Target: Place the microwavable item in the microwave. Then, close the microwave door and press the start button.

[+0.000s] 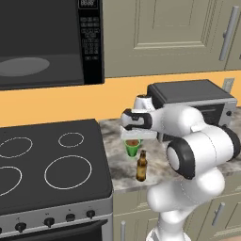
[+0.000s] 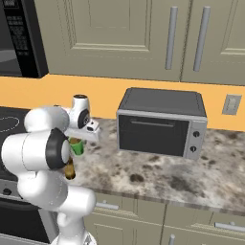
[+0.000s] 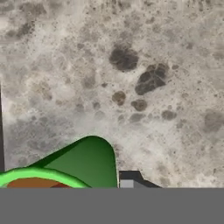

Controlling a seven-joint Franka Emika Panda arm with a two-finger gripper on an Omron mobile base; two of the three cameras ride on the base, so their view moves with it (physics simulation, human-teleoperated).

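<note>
On the speckled counter (image 1: 117,176) beside the stove, the upright green cup (image 1: 132,148) sits directly beneath the down-pointing gripper (image 1: 133,139), whose jaws look nearly closed around its rim.

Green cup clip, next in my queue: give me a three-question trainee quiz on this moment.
1. True or false: the green cup stands on the stovetop.
2. Which stands nearer the base cameras, the cup or the brown bottle? A) cup B) bottle
3. Fill in: the microwave door is ___, though the turntable plate inside the microwave shows.

Key: 1 false, it stands on the marble counter, under the gripper. 2 B. 3 closed.
</note>
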